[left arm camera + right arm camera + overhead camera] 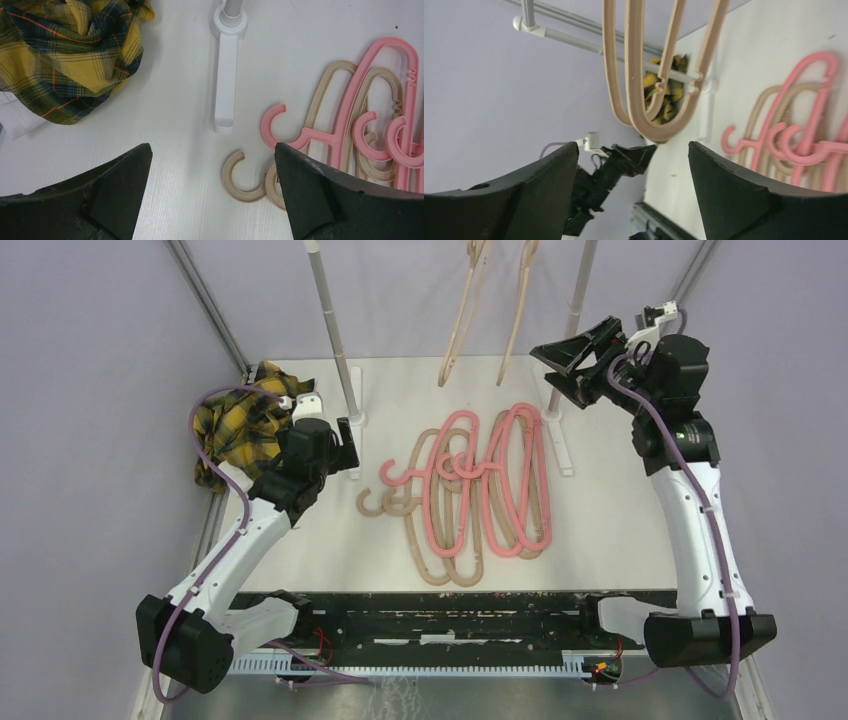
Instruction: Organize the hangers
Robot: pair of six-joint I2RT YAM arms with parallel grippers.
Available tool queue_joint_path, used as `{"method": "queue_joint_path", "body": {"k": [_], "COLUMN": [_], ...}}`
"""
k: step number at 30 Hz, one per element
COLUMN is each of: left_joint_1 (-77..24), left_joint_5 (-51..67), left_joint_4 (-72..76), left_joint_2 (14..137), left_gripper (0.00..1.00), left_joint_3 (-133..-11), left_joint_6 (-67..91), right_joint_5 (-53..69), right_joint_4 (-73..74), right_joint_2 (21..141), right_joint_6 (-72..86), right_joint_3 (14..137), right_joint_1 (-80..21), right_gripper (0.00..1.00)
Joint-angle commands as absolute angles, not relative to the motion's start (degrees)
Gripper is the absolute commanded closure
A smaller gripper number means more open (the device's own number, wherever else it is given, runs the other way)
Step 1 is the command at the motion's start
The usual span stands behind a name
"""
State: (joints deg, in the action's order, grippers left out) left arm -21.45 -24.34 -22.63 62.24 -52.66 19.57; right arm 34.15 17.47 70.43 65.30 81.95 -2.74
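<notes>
Finds pink and beige hangers heaped mid-tabletop, plus a hung pair on the rack behind (rail cut off above). Holds nothing in either gripper: right gripper wide open, raised beside the hung pair; left gripper wide open, low near the loose beige hooks. Risks dragging several up together through interlocked hooks; cannot count the buried lower layers.

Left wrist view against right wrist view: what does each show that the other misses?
Only left wrist: two beige hook ends on the table by the open left gripper. Only right wrist: two beige hangers hanging on the rail beyond the open right gripper, plus the left arm. Both: the plaid cloth and the pile of pink and beige hangers.
</notes>
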Motion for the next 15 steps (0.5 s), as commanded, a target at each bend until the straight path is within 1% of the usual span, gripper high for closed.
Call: {"method": "queue_joint_path", "body": {"k": [1,3,7,11,15], "left_joint_1": [-21.18,-21.18,-21.18,-21.18,-21.14], "left_joint_5": [-25.41,-25.31,-24.82,-24.37,-23.60], "left_joint_4": [-21.44,-21.49,-21.53,-21.11,-20.98], "left_joint_2": [60.84,60.89,61.00,61.60,62.25], "left_gripper": [0.01,0.01,0.01,0.01,0.01], "left_joint_3": [-53.94,-53.98,-53.89,-54.11,-54.62], "left_joint_6": [20.30,20.30,20.56,20.89,21.18], "right_joint_5": [23.32,18.29,15.03,14.99,17.80], "right_joint_4": [32.50,35.93,40.55,42.78,39.31], "right_joint_2": [64.99,63.50,63.48,65.38,66.93], "right_joint_6": [48.80,44.26,36.00,32.12,33.63], "right_joint_3": [90.02,91.65,97.48,102.69,103.91], "right_joint_1": [-2.46,-2.46,-2.46,-2.54,-2.74], "right_gripper": [0.11,0.09,0.09,0.11,0.15]}}
